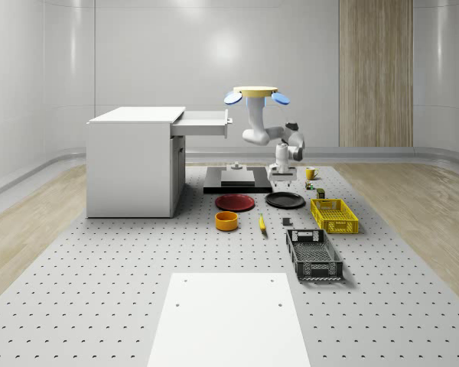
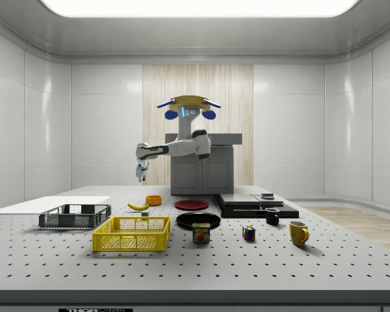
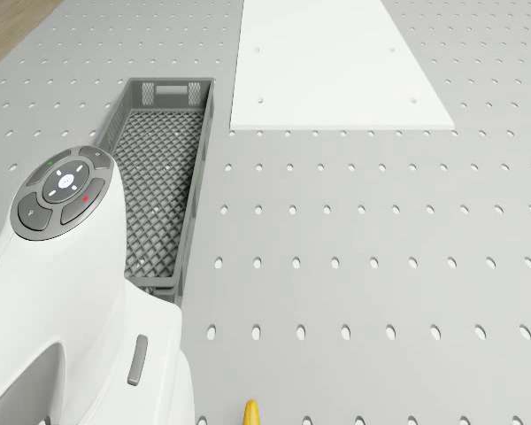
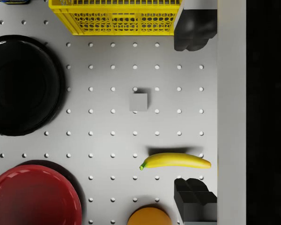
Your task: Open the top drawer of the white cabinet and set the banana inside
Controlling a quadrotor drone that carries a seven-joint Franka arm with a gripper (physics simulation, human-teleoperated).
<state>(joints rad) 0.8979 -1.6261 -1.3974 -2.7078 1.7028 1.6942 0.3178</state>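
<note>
Your drone [image 1: 256, 93] hovers right of the cabinet [image 1: 134, 160], its top drawer [image 1: 204, 122] open; the hand [image 4: 195, 119], fingers apart and empty, hangs above the banana [image 4: 176, 161] lying on the tabletop [image 1: 138, 260] at centre frame.

Can [image 2: 201, 232] in the side view, beside the yellow crate [image 2: 131, 234]: label reads "SPAM"; small dark plate [image 2: 95, 310] on the worktop's [image 2: 312, 273] front edge carries white lettering, looks like "THORLABS", partly cut off, not certain; coloured marks on the arm's button pad [image 3: 60, 191] in the drone view are too small to read as signs.
</note>
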